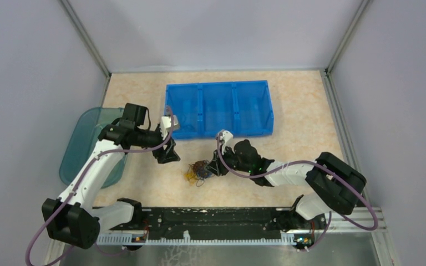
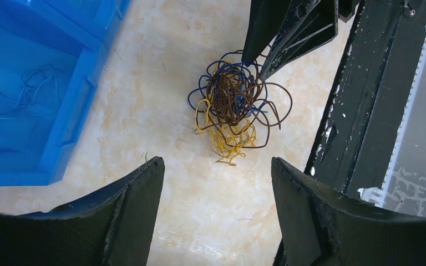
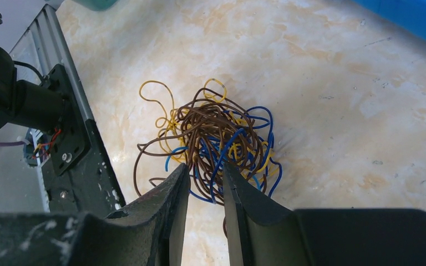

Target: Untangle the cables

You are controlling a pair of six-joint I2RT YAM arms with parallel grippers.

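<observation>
One tangle of cables (image 3: 216, 133), blue, yellow and brown, on the table (image 1: 299, 138) | right gripper (image 3: 205, 166): jaws slightly open at its strands | left gripper (image 2: 216, 160): jaws wide apart, above tangle, no contact | blue three-compartment bin (image 1: 216, 84) beyond

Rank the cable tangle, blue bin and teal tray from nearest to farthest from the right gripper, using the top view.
1. The cable tangle: right at the right gripper, just to its left.
2. The blue bin: behind it, farther back.
3. The teal tray: far off to the left.
</observation>
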